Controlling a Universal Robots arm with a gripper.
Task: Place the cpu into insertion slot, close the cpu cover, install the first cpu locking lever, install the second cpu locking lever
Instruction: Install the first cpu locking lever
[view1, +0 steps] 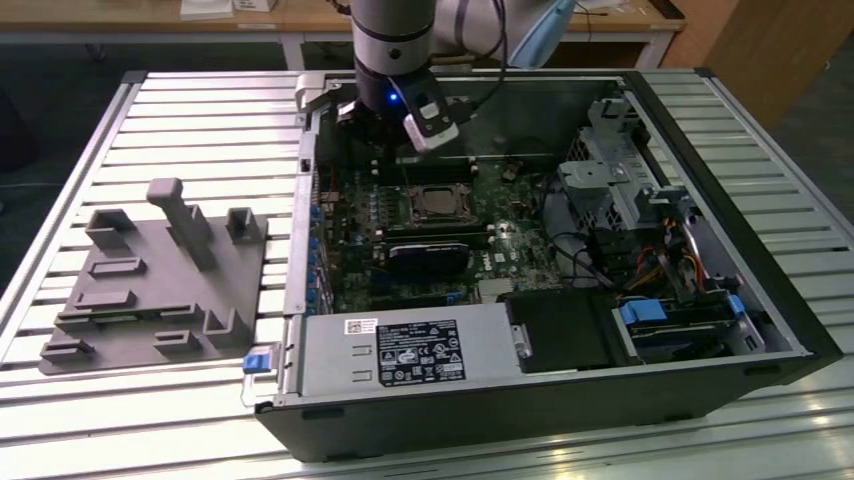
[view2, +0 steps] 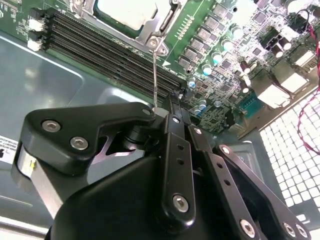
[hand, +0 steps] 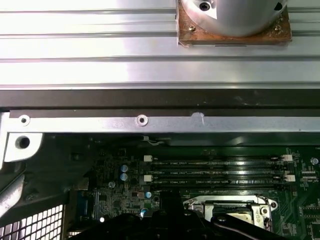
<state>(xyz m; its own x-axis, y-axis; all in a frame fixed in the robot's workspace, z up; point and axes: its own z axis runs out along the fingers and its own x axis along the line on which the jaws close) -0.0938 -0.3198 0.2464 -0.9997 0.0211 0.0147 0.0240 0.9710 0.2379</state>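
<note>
Second wrist view: cpu (view2: 125, 12) under cover (view2: 151, 28)

Finding: my pincer (view2: 162, 111), black links converging in the foreground, has its tips pressed together on the free end of a thin metal lever (view2: 155, 75). The lever runs straight from there to a corner of the cover (view2: 145, 34), which frames the cpu (view2: 125, 12). Dark memory slots (view2: 107, 45) lie between the cover and the edge of the board (view2: 235, 65), next to the bare case panel (view2: 45, 85). A perforated grille (view2: 290, 150) adjoins the board's adjacent edge, the one with the ports.
</note>
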